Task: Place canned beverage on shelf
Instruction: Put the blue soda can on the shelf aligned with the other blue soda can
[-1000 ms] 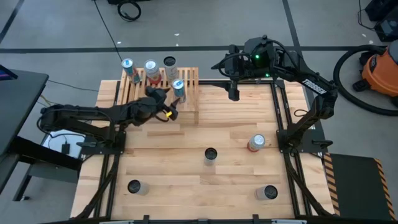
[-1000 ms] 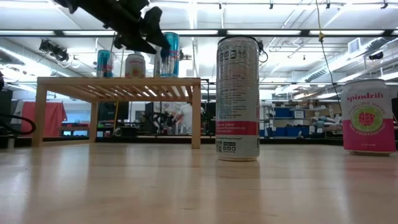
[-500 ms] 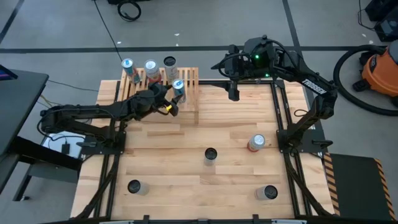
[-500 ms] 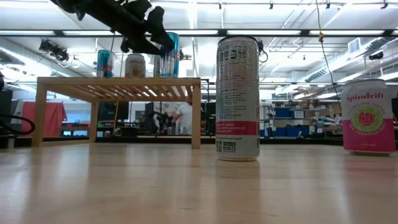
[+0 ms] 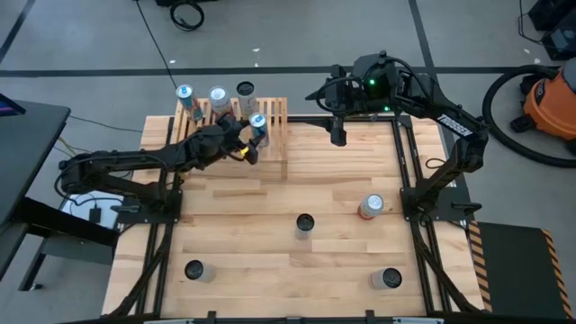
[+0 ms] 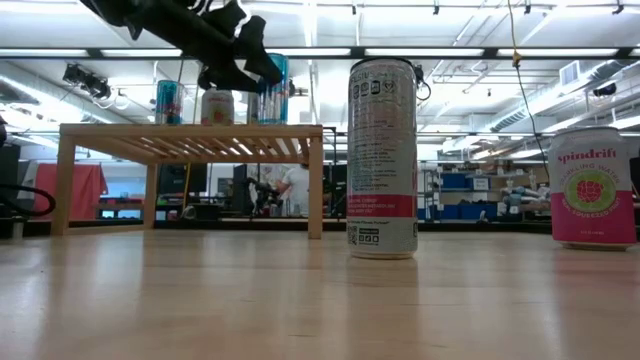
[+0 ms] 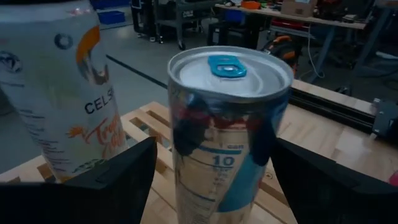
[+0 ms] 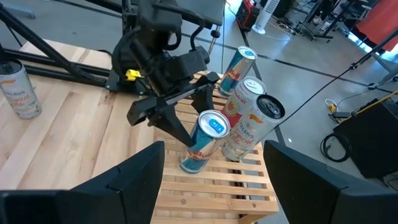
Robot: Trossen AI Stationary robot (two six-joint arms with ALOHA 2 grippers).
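While the blue can (image 5: 258, 124) is standing upright on the shelf (image 5: 277, 115), the left gripper (image 5: 245, 148) is straddling it, fingers apart, seemingly not pinching (right gripper (image 5: 337, 137) idling open beside the shelf).

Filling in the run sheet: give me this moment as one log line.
left claw: open around blue-tab can | can: upright on shelf | right claw: open, idle beside shelf

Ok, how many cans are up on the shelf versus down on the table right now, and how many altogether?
Cans on the shelf: 4
Cans on the table: 4
Total: 8 cans
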